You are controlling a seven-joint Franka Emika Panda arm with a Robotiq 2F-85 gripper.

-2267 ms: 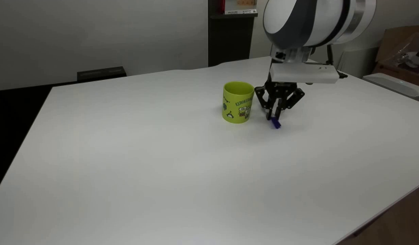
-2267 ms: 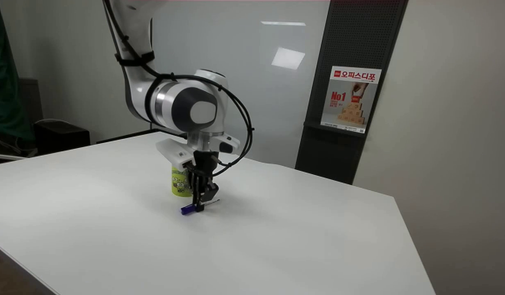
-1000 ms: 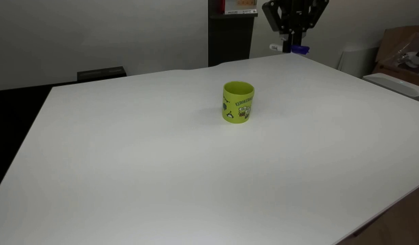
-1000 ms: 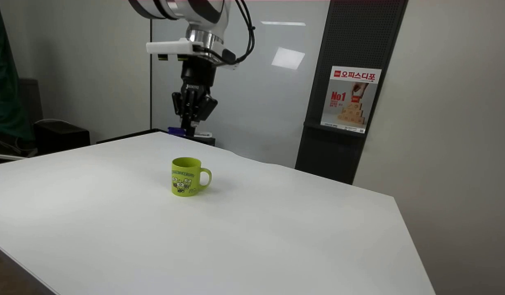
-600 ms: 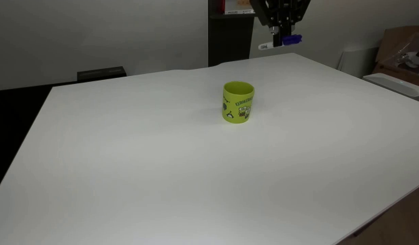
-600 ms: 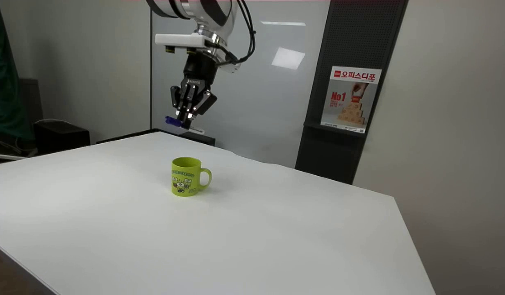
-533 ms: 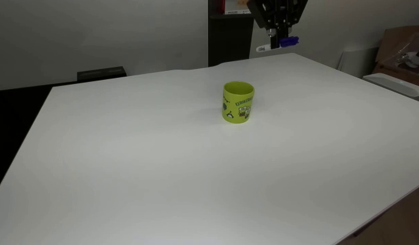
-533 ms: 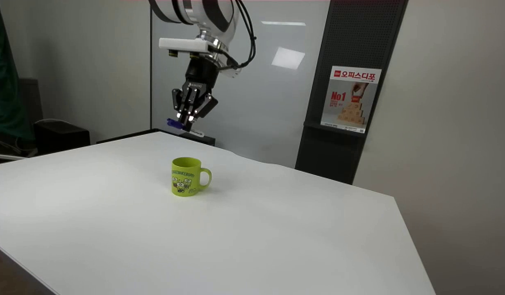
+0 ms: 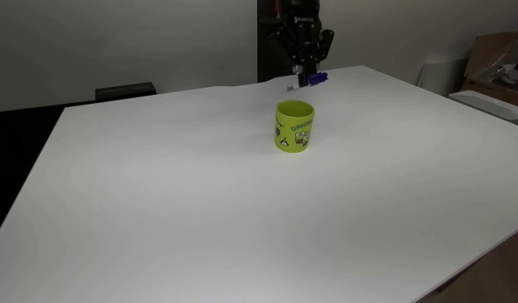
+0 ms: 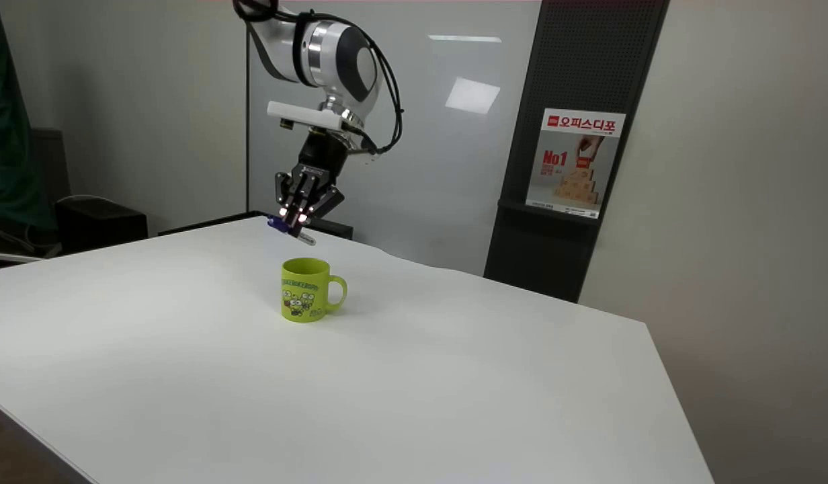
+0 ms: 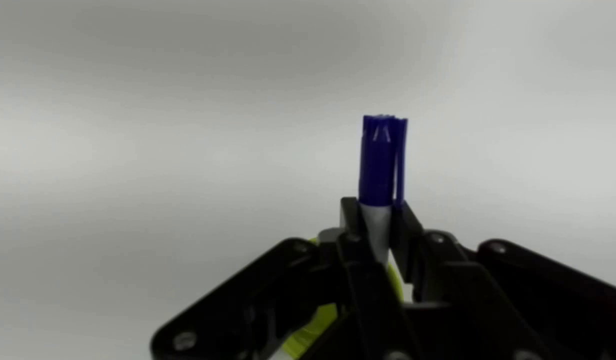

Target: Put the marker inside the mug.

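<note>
the pincer (image 11: 376,227) grips the marker (image 11: 376,186) just beside its blue cap, aloft over the tabletop (image 9: 191,202) near the mug (image 9: 293,131), white end sloping down. best to tip it steeper, centre that end over the mouth, then lower before releasing.

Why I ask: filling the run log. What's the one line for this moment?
gripper: shut on marker | marker: tilted, aloft, outside mug | mug: upright on table | task: unfinished
</note>
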